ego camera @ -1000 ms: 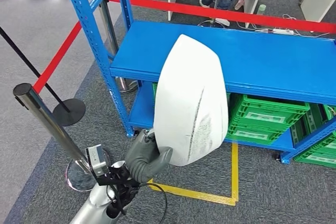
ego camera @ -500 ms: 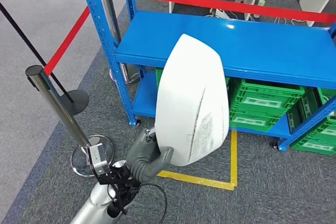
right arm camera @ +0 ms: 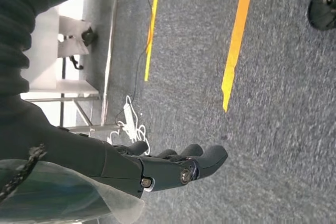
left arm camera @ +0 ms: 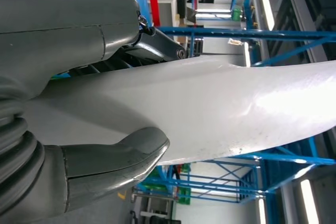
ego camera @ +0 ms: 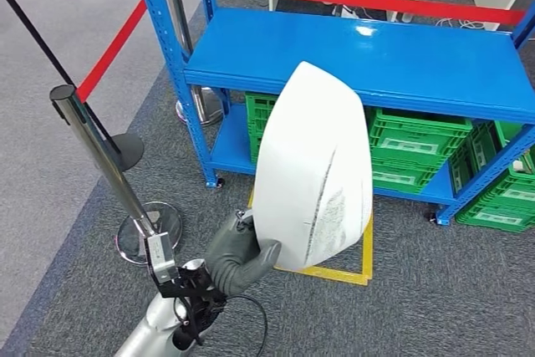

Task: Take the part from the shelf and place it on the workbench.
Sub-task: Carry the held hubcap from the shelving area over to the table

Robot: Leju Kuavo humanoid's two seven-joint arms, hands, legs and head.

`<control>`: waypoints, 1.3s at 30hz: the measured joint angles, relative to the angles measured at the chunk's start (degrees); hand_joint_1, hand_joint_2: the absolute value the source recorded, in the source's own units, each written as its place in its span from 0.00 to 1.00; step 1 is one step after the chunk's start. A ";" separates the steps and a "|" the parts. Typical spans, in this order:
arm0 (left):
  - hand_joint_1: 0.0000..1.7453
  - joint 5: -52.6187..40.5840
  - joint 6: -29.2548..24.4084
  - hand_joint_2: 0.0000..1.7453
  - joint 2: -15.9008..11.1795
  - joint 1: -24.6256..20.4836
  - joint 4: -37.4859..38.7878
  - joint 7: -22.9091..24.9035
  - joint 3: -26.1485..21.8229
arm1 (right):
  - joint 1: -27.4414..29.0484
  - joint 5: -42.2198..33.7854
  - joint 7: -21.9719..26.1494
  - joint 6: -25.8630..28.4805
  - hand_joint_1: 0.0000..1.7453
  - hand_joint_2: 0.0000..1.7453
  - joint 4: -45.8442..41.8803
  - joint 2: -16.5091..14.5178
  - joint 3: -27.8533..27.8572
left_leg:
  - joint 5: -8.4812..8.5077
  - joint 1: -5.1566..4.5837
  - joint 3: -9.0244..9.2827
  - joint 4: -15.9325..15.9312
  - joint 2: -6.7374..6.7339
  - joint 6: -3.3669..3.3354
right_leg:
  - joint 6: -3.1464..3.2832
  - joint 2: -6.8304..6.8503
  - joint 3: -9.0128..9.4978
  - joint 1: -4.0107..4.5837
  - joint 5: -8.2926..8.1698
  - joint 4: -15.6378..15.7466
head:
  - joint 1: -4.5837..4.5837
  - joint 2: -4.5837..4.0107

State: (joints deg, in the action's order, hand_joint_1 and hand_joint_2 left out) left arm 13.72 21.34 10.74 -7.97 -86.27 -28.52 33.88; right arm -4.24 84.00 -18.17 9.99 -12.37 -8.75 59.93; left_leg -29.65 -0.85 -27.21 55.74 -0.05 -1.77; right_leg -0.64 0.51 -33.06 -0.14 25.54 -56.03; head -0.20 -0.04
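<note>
White part (ego camera: pixel 312 169) is gripped at its lower edge by the left hand (ego camera: pixel 236 252), fingers clamped, raised before the blue shelf (ego camera: pixel 379 60). Right hand (right arm camera: pixel 174 166) hangs empty, fingers extended. View has shifted; grip unchanged.

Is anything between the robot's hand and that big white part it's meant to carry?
No. The left hand already grips the white part by its lower edge, thumb pressed against its face, holding it up in front of the blue shelf. Nothing sits between them.
</note>
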 joint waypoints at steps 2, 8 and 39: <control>1.00 0.04 0.02 1.00 0.00 0.05 0.00 0.00 0.00 | 0.01 0.06 0.03 0.00 0.00 1.00 0.00 0.01 -0.01 | 0.87 0.02 -0.38 -0.64 -0.09 -0.38 | -0.77 0.00 -0.38 -0.12 -0.29 -0.04 | -0.04 0.00; 1.00 0.08 -0.21 1.00 0.13 0.40 0.05 -0.01 0.04 | 0.10 0.32 0.09 0.02 0.00 1.00 -0.01 0.03 -0.02 | 4.02 0.26 -3.93 -1.10 -0.40 -1.21 | -2.18 -0.37 -5.92 -0.57 9.96 -15.50 | 0.42 0.00; 1.00 -1.09 -1.83 1.00 -0.36 2.47 -0.79 -2.77 -0.40 | 0.32 2.19 4.62 1.81 0.00 1.00 0.07 0.33 -1.89 | 3.38 0.39 -4.93 0.75 -0.20 -0.92 | -1.93 -0.34 -4.91 -0.60 11.40 -16.44 | 0.48 0.00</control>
State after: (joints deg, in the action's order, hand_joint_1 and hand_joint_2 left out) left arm 12.63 19.51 10.39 -5.50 -87.06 -31.29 33.48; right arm -3.92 86.19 -13.55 11.80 -12.31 -8.42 58.05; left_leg -26.27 -0.46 -32.14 56.49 -0.25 -2.69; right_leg -2.57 0.17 -37.96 -0.74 36.93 -72.48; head 0.28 -0.04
